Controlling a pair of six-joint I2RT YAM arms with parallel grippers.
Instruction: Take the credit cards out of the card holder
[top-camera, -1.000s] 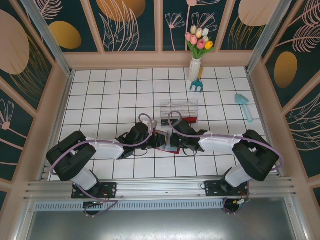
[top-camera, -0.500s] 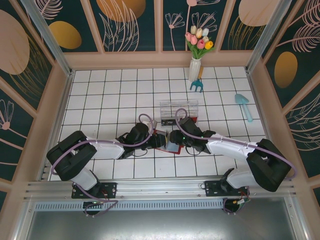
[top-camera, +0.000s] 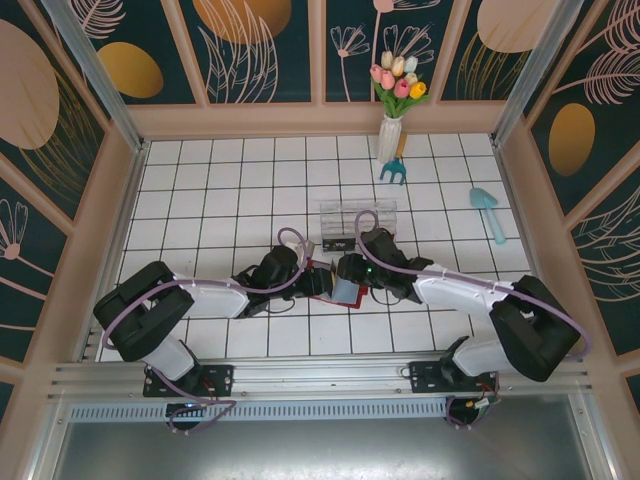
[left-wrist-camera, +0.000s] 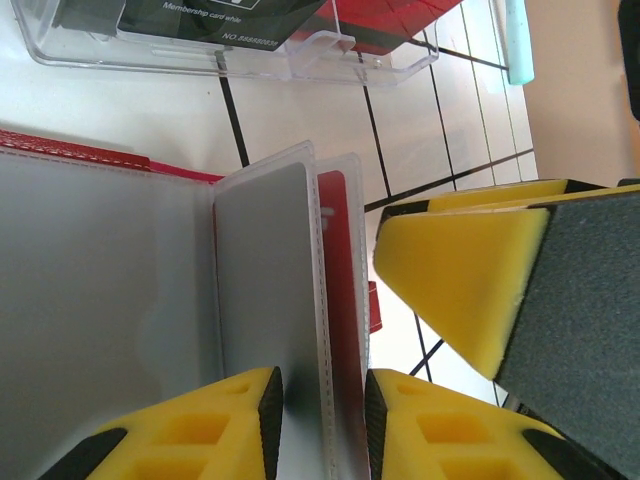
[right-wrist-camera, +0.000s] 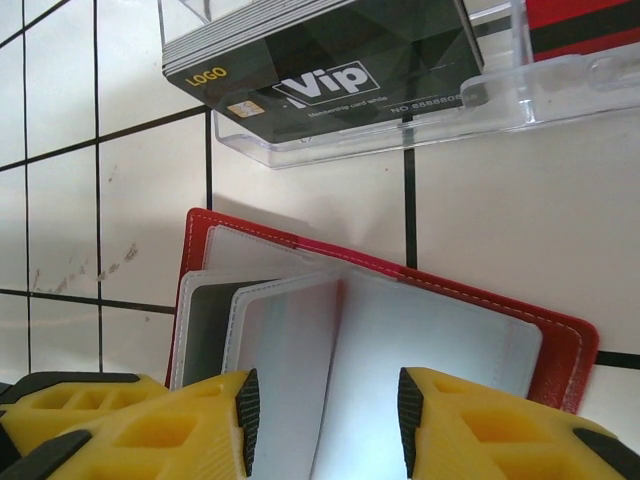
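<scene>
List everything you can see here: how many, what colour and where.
card holder: one, red, grey inside, open, table centre
box: one, clear, just behind the card holder
black cards: a stack, count unclear, in the box
red card: at least one, in the box
vase: one, white, far edge
tulips: a bunch, pink, yellow and white, in the vase
rake: one, blue, by the vase
trowel: one, pale blue, right side
table: one, white tiles
left gripper: one, yellow and black, straddling the card holder's sleeves
right gripper: one, yellow and black, open over the card holder
</scene>
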